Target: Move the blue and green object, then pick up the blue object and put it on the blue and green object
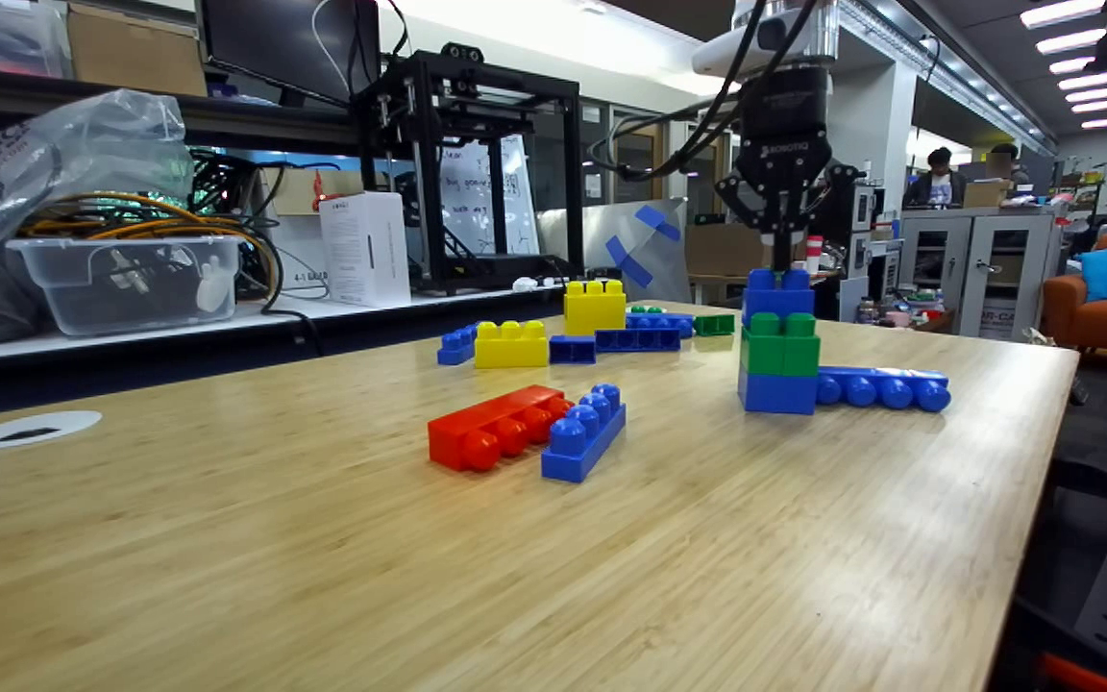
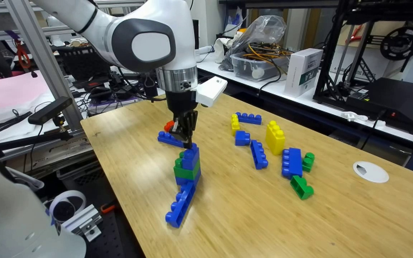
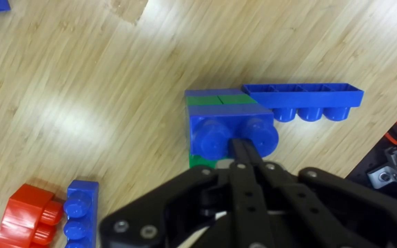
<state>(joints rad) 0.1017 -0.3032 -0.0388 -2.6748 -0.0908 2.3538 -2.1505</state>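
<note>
the robotiq gripper, jaws together, is at the studded blue brick atop the green-and-blue brick tower; placing looks nearly done, likely needing a straight press, then retreat

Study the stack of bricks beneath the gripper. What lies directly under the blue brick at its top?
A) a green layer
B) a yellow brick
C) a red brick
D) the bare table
A, since in both exterior views the small blue brick sits on the green layer, with a blue base brick below that.
</note>
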